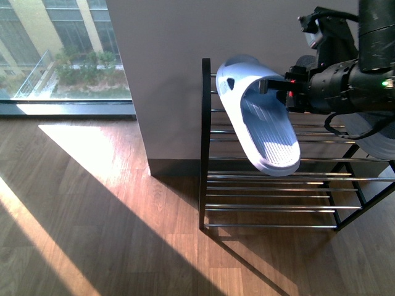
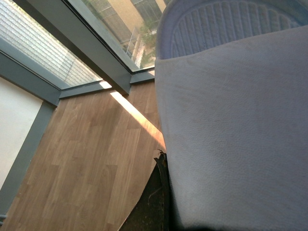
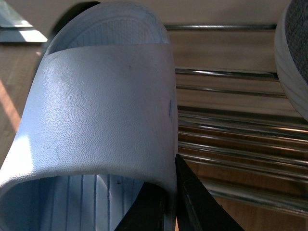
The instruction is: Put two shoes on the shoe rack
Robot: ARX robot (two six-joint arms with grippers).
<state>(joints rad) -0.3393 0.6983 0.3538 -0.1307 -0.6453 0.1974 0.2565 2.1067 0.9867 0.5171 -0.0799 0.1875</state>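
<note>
**Item: shoes to shoe rack, placement under way, none seen completed.**

- Window (image 1: 62, 49) and sunlit wooden floor (image 1: 92, 216): far left, no shoes on them in the front view.
- Left end effector (image 2: 162, 192): outside the front view. In its wrist view one dark finger lies against the strap edge of a second slide sandal (image 2: 236, 134), which is carried clear of the floor. Judged clamped on it.
- Shoe rack (image 1: 205, 142): against the wall. The rods that show carry nothing.
- Slide sandal (image 1: 271, 132): pale blue, in the air in front of the upper tiers, tilted with toe high and heel low, footbed facing outward. Not resting on any rod.
- Right end effector (image 1: 266, 85): narrow, pinching that sandal's strap edge.
- Grey knit shoe (image 3: 296, 53): at the edge of the right wrist view, near the rods. Whether it is on the rack cannot be told.

Remaining, by judgement: lower and level the held sandal onto a tier, let go, then seat the second.
</note>
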